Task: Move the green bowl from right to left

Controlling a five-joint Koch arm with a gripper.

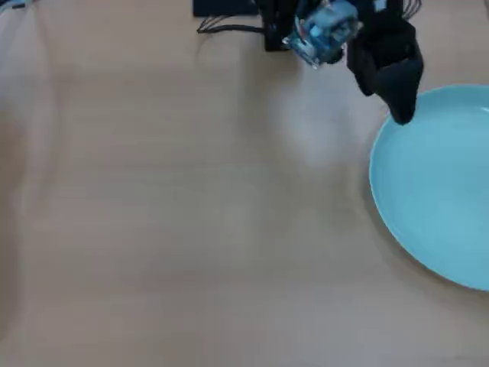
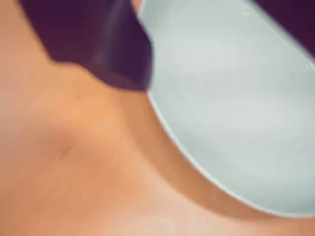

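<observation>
The green bowl (image 1: 439,187) lies on the desk (image 1: 191,229) at the overhead view's right edge. The black end effector (image 1: 401,115) hovers above its upper-left rim, jaws parted.

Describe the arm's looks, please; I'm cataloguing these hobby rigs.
The gripper is matte black plastic with broad jaws that taper to a point. Behind it sits a blue servo with a silvery label, and thin dark cables trail off by the base.
</observation>
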